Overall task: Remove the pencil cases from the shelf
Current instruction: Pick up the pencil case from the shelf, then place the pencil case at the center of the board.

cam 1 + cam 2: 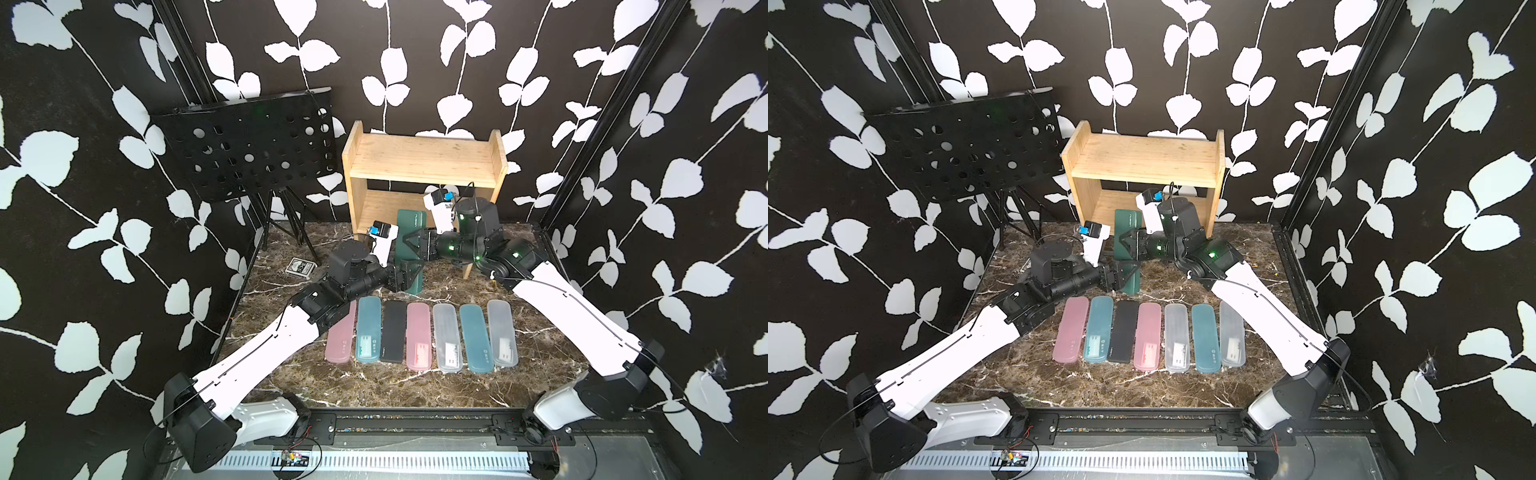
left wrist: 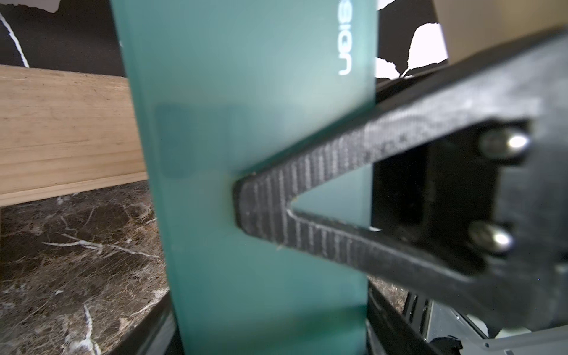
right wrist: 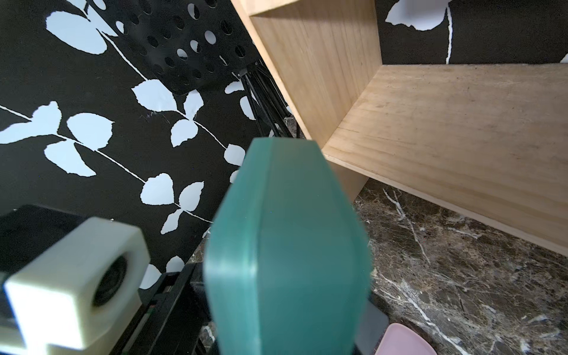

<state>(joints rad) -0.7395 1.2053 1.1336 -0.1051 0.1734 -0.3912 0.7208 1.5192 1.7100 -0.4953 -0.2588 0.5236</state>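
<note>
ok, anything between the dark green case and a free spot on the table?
Nothing visible. The dark green case is out in front of the shelf; the table is bare between it and the row of cases, and beside the end frosted case.

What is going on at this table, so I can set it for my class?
Both arms meet at the dark green pencil case, just in front of the shelf. The left gripper is at its near end and the right gripper at its middle; which one bears it cannot be told. No case shows on the shelf. The seven cases lie in a row on the table.
</note>
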